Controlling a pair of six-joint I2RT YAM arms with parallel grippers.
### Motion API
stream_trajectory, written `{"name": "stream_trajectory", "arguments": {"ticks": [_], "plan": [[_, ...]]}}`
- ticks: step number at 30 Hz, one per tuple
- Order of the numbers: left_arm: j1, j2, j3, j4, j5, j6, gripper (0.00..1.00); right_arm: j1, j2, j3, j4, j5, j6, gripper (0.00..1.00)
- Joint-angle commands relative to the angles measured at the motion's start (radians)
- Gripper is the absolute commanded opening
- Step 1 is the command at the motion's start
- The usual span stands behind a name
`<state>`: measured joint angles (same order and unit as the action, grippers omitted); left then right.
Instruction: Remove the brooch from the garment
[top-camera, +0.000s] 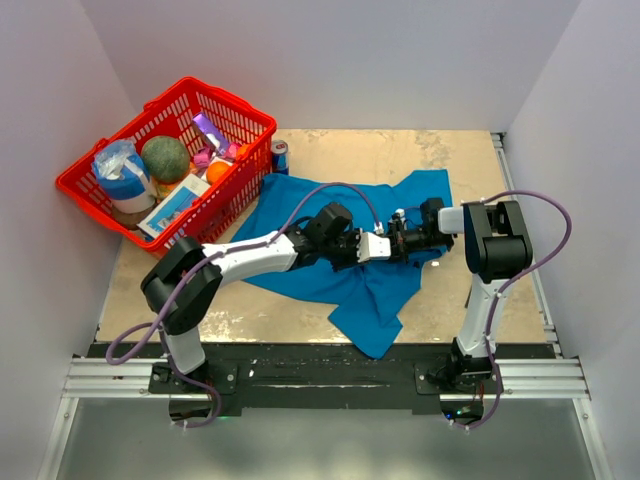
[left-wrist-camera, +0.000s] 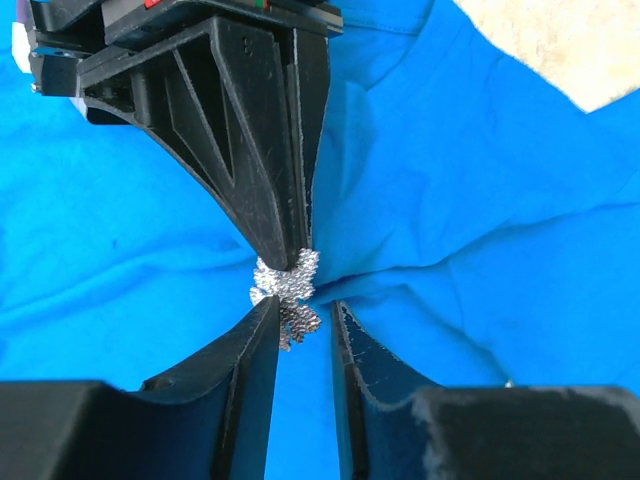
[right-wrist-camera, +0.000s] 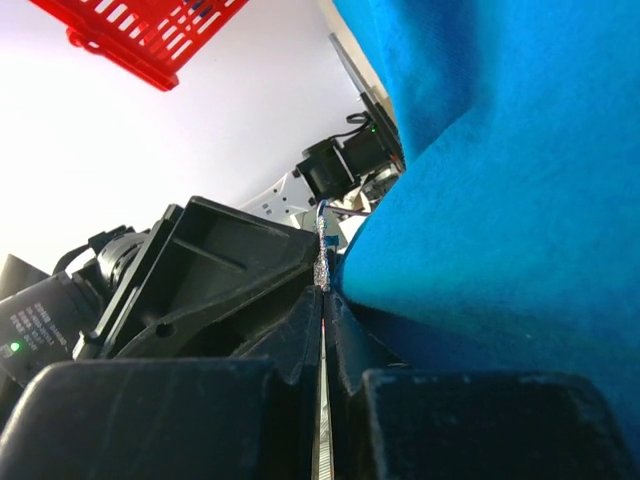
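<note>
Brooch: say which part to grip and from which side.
Grip the brooch by its lower half, coming from below in the left wrist view, the left fingers either side of it. It is a knobbly cluster standing proud of the shirt, and the shut right fingers sit at its upper edge, so only the lower half looks free.

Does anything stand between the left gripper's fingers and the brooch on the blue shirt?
Nothing visible does. The brooch lies at the open mouth of the left gripper, on the shirt. The shut right gripper holds it from the opposite side.
</note>
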<state>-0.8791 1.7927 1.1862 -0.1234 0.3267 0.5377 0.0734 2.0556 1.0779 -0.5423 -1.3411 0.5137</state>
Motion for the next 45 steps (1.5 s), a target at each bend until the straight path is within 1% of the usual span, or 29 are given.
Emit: {"name": "stream_trajectory", "arguments": {"ticks": [1,4,7,11,16,18,19,20,23,24,25,26,27,28,29,30,31,32,33,34,36,37,39,40,41,42,43,44,45], "plan": [[0.017,0.008,0.03,0.004,0.012,0.065,0.29,0.0,-0.009,-0.026,0.002,-0.036,0.075,0.0],[0.017,0.016,0.035,0.016,0.026,0.064,0.27,0.0,-0.006,-0.035,0.018,-0.047,0.089,0.0],[0.019,0.02,0.035,0.03,0.037,0.064,0.22,0.0,-0.006,-0.042,0.027,-0.05,0.1,0.0],[0.023,0.028,0.043,0.03,0.052,0.071,0.13,0.002,-0.003,-0.055,0.042,-0.053,0.117,0.0],[0.031,0.036,0.05,0.034,0.061,0.064,0.05,0.002,0.003,-0.058,0.057,-0.059,0.129,0.0],[0.037,0.04,0.052,0.041,0.063,0.042,0.0,0.002,0.005,-0.059,0.07,-0.073,0.14,0.0],[0.038,0.043,0.055,0.042,0.061,0.03,0.0,0.003,0.005,-0.059,0.093,-0.081,0.147,0.05],[0.046,0.054,0.071,0.035,0.058,0.001,0.0,0.0,0.003,-0.058,0.105,-0.093,0.158,0.14],[0.063,0.072,0.113,-0.019,0.09,-0.042,0.0,-0.004,-0.009,-0.012,0.102,-0.148,0.152,0.29],[0.068,0.076,0.118,-0.034,0.104,-0.053,0.0,-0.01,-0.02,0.017,0.067,-0.144,0.055,0.31],[0.072,0.076,0.122,-0.039,0.11,-0.059,0.0,-0.017,-0.025,0.098,-0.056,-0.129,-0.022,0.32],[0.077,0.079,0.134,-0.048,0.118,-0.062,0.0,-0.027,-0.028,0.144,-0.127,-0.11,-0.109,0.34],[0.08,0.082,0.144,-0.079,0.126,-0.062,0.0,-0.033,-0.028,0.189,-0.199,-0.083,-0.277,0.34],[0.083,0.085,0.154,-0.096,0.13,-0.061,0.0,-0.04,-0.038,0.27,-0.308,-0.016,-0.346,0.34],[0.094,0.091,0.18,-0.114,0.135,-0.061,0.0,-0.046,-0.043,0.308,-0.358,0.029,-0.412,0.36],[0.103,0.096,0.193,-0.152,0.147,-0.059,0.0,-0.047,-0.048,0.344,-0.404,0.071,-0.552,0.36],[0.109,0.1,0.208,-0.175,0.153,-0.056,0.0,-0.047,-0.055,0.408,-0.486,0.147,-0.617,0.37],[0.123,0.105,0.231,-0.194,0.158,-0.047,0.0,-0.047,-0.055,0.433,-0.523,0.176,-0.676,0.38],[0.13,0.108,0.24,-0.223,0.175,-0.041,0.0,-0.047,-0.058,0.454,-0.554,0.207,-0.776,0.38],[0.137,0.108,0.245,-0.237,0.187,-0.039,0.0,-0.047,-0.063,0.48,-0.58,0.239,-0.814,0.38],[0.15,0.12,0.268,-0.289,0.224,-0.028,0.0,-0.047,-0.104,0.472,-0.547,0.324,-0.859,0.38],[0.155,0.125,0.277,-0.307,0.238,-0.027,0.0,-0.047,-0.127,0.438,-0.494,0.35,-0.872,0.38],[0.164,0.139,0.297,-0.347,0.264,-0.035,0.0,-0.047,-0.217,0.387,-0.425,0.437,-0.902,0.38],[0.167,0.14,0.296,-0.351,0.268,-0.039,0.0,-0.047,-0.259,0.316,-0.33,0.462,-0.908,0.38],[0.167,0.14,0.294,-0.352,0.271,-0.042,0.0,-0.047,-0.35,0.277,-0.277,0.511,-0.914,0.39],[0.167,0.143,0.297,-0.37,0.273,-0.041,0.0,-0.047,-0.397,0.239,-0.227,0.531,-0.919,0.4],[0.167,0.148,0.318,-0.383,0.27,-0.042,0.0,-0.047,-0.441,0.167,-0.128,0.558,-0.922,0.41],[0.167,0.164,0.335,-0.401,0.267,-0.044,0.0,-0.043,-0.495,0.131,-0.076,0.575,-0.934,0.43],[0.167,0.175,0.354,-0.442,0.259,-0.047,0.0,-0.035,-0.582,0.099,0.014,0.611,-0.942,0.44]]}}
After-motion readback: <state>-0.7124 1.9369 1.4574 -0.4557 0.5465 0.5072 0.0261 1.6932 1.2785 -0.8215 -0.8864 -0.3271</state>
